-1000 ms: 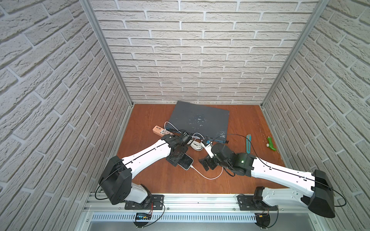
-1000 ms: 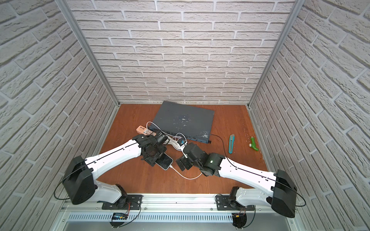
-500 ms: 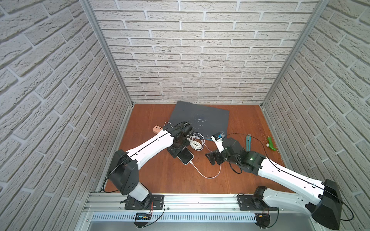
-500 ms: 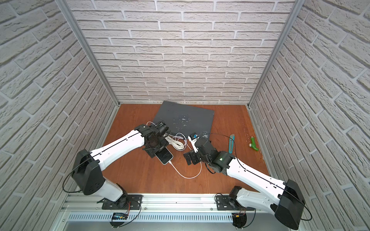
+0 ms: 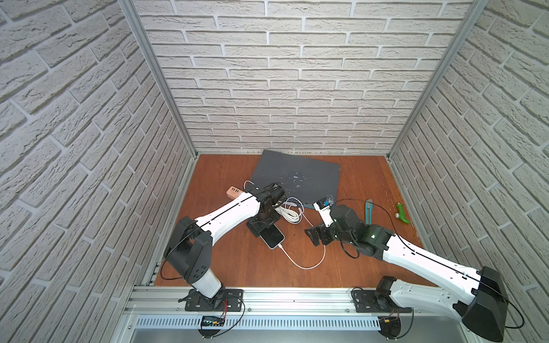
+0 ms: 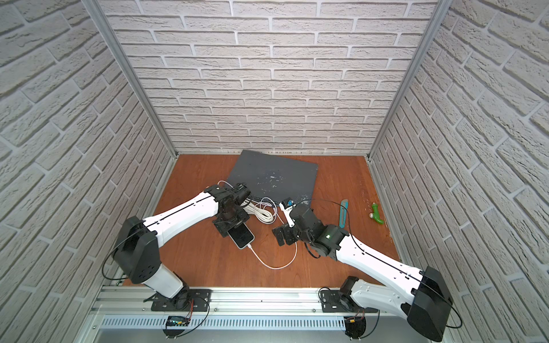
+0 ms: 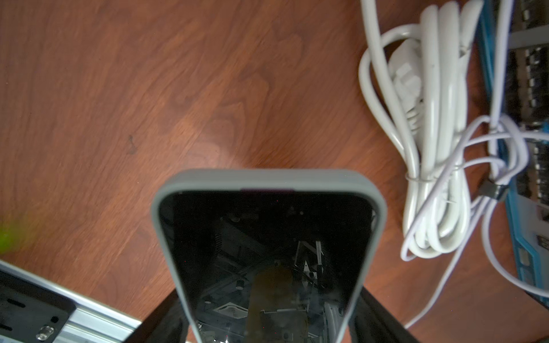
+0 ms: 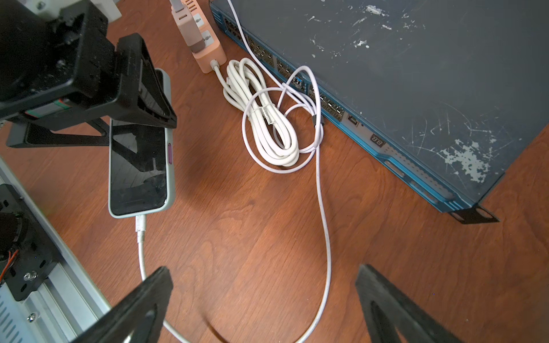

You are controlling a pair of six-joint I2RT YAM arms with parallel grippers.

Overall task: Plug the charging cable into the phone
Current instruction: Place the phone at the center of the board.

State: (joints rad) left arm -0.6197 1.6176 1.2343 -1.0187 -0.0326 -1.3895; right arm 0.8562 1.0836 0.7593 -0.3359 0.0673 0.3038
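Observation:
The phone [image 5: 273, 236] [image 6: 242, 236] is held above the wooden table, black screen up, in a pale case. The charging cable [image 8: 325, 225] runs in a loop [image 5: 322, 257] across the table. Its connector [image 8: 140, 225] sits in the phone's [image 8: 136, 166] near end. My left gripper [image 5: 266, 228] [image 8: 139, 132] straddles the phone's far half, a finger against each long side. In the left wrist view the phone [image 7: 267, 237] fills the gap of that gripper [image 7: 269, 297]. My right gripper [image 5: 316, 237] [image 8: 264, 270] hangs open over the cable loop, holding nothing.
A large grey flat box [image 5: 297, 181] lies at the back. A salmon-pink power strip [image 5: 233, 191] and its thick coiled white cord [image 5: 291, 212] lie in front of the box. A teal knife [image 5: 368, 212] and a green object [image 5: 402, 213] lie at the right.
The right gripper has drawn back a little to the right, away from the phone. The left arm's elbow has swung inward while its gripper stayed at the phone. The phone has shifted a little with the left gripper.

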